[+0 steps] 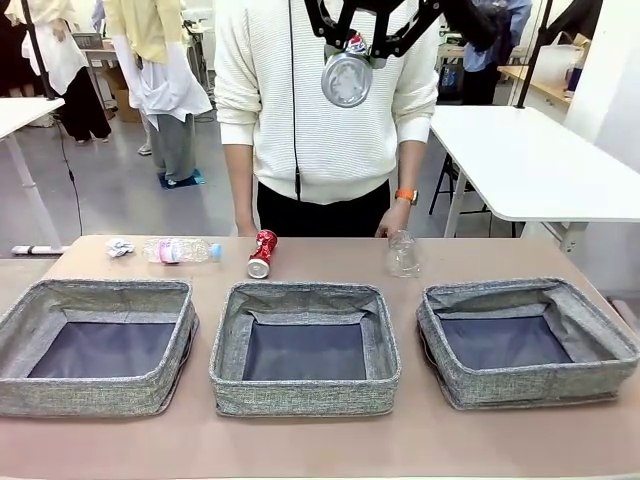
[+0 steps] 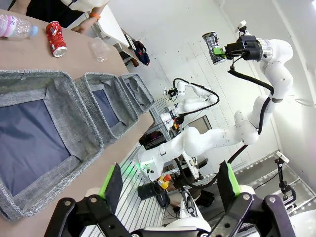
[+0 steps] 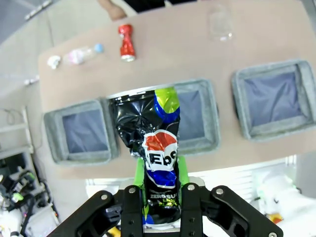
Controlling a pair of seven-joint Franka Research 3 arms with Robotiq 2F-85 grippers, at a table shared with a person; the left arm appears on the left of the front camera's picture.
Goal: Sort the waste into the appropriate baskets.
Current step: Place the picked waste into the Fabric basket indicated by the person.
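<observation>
High above the table's middle, my right gripper (image 3: 159, 183) is shut on a crumpled dark blue Pepsi can (image 3: 159, 157), with the middle basket (image 3: 211, 116) far below it. From the front the can (image 1: 347, 78) shows its round end under that gripper (image 1: 350, 45). A red can (image 1: 261, 253), a clear bottle (image 1: 182, 250), a paper wad (image 1: 120, 247) and a clear plastic container (image 1: 403, 254) lie along the far edge. The left (image 1: 100, 290), middle (image 1: 300, 293) and right (image 1: 520, 290) baskets stand in a row. My left gripper (image 2: 170, 187) is open, off the table's near side.
A person stands at the far edge, one hand (image 1: 390, 222) close to the clear container. The three baskets take up most of the near half of the table (image 1: 320, 440). A white table (image 1: 540, 160) stands behind on the right.
</observation>
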